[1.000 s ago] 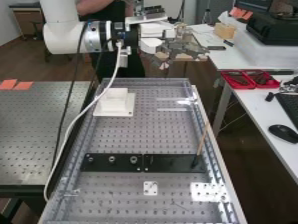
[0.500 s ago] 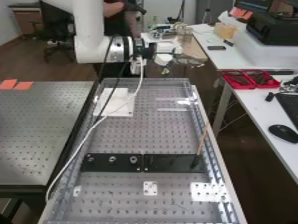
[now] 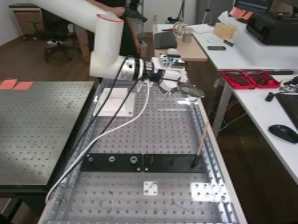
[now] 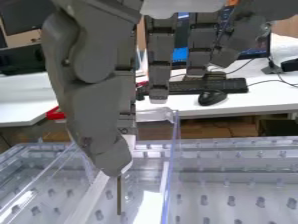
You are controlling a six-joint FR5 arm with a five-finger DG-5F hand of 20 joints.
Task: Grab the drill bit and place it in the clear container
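Right of the far-left white block [image 3: 114,103], the hand [image 3: 191,90] holds the drill bit [image 4: 119,195] point-down, pinched at the thumb's tip, apparently over the clear container [image 4: 171,172]. Best lower it straight, clear of the container's sides, and ease the pinch only near the bottom, lest it bounce.

Arm [image 3: 106,45]: white, with a thin red ring. Hand [image 3: 190,91]: dark grey. Bit [image 4: 119,195]: dull brown. Container [image 4: 174,167]: clear, edges tinted blue-violet. Side table [image 3: 40,130]: grey, with a regular dot grid. Plate [image 3: 176,162]: black. Block [image 3: 124,111]: white. Stick [image 3: 202,137]: tan. Notes [image 3: 8,84]: orange. Trays [image 3: 237,86]: red. Mouse [image 3: 283,132]: black. Floor [image 3: 26,60]: brown.
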